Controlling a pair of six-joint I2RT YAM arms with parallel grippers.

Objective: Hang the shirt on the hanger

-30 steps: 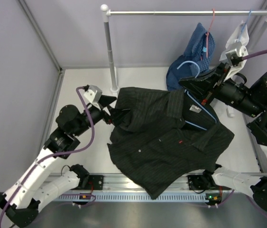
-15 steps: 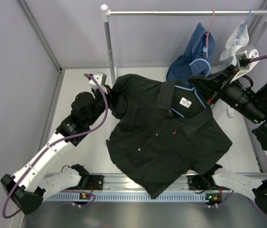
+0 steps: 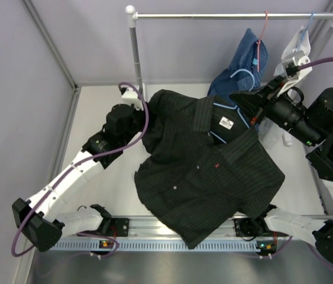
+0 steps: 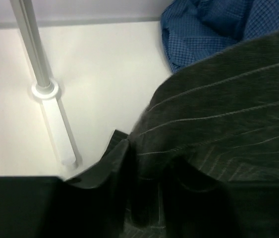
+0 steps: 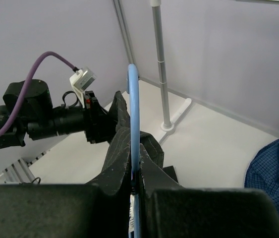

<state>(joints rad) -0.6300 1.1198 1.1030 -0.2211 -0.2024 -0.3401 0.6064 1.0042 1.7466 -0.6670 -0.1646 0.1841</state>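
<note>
The black pinstriped shirt (image 3: 201, 171) lies spread across the middle of the table, collar toward the back. My left gripper (image 3: 139, 116) is partly open around its left shoulder fabric; in the left wrist view my gripper (image 4: 146, 198) has a fold of the shirt (image 4: 228, 119) between its fingers. My right gripper (image 3: 254, 107) is shut on the light-blue wire hanger (image 3: 225, 106), whose frame sits inside the open collar, with its hook by the blue checked shirt. In the right wrist view my gripper (image 5: 135, 183) clamps the hanger (image 5: 133, 114), with black shirt fabric (image 5: 154, 146) just beyond it.
A clothes rack with a top bar (image 3: 231, 16) and a pole (image 3: 135, 59) stands at the back. A blue checked shirt (image 3: 243, 65) hangs from a red-pink hanger (image 3: 263, 29), and a white garment (image 3: 296, 44) hangs at the right end. The pole's base (image 4: 44, 90) is near my left gripper.
My left arm has swung toward the back and right, carrying the shirt's shoulder toward the rack pole. The collar now spreads over more of the hanger. My right gripper has shifted a little with the hanger.
</note>
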